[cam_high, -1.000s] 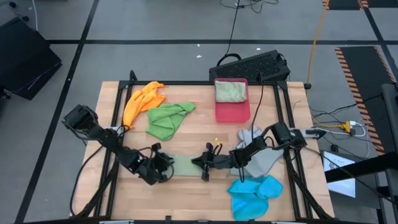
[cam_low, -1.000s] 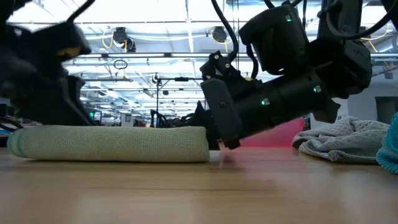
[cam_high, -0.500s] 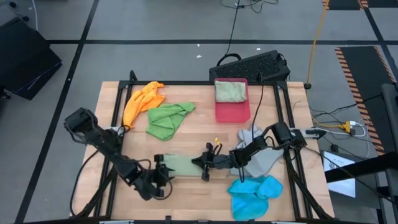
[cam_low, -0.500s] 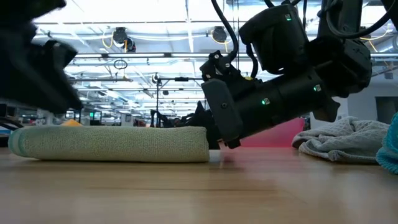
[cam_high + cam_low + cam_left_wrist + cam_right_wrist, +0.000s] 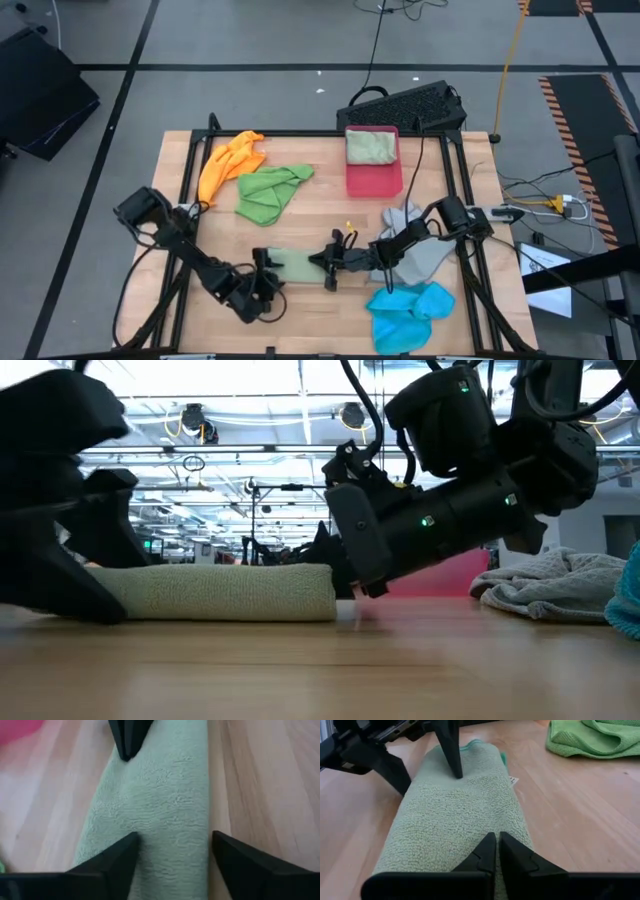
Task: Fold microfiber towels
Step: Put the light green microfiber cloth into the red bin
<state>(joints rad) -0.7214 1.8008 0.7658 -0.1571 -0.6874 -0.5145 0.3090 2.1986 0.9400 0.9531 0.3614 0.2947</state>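
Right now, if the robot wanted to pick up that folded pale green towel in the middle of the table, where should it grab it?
Probably at a short end of the pale green towel, coming in along its length. It lies as a flat, long strip, so its thick folded ends are easiest to pinch. The left gripper already straddles one end, open; the right gripper is shut at the other.

Grey tiled floor (image 5: 250, 40) with dark seams, black case (image 5: 405, 105) upper centre, hazard-striped strip (image 5: 575, 120) at right, ceiling lights (image 5: 300, 380) overhead.
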